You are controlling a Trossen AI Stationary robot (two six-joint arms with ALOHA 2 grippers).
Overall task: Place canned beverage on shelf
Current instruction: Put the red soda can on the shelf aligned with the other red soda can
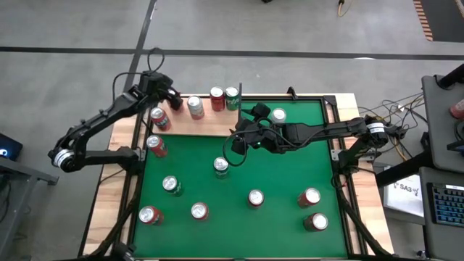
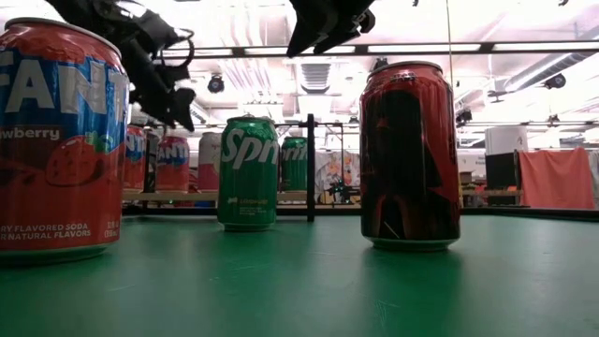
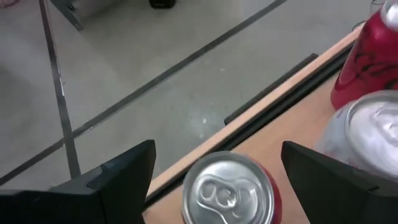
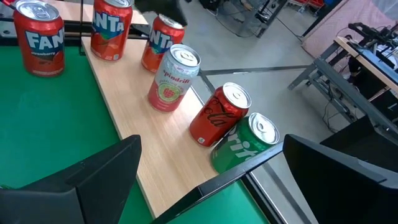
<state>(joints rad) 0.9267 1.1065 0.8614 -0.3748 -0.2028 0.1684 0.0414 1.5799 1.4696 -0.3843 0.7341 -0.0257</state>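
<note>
With its fingers spread clear of the red can (image 3: 229, 191) standing on the shelf (image 1: 210, 122), the left end effector (image 1: 161, 95) is at the release step. Next, it should lift straight up. The right end effector (image 1: 245, 135) hangs released above the table (image 1: 290, 167).

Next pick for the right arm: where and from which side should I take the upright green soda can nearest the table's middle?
Take the green aluminium soda can around its round side wall, about mid-height, descending from above. It stands upright, lid up, with bare green felt all round, so nothing crowds either side.
</note>
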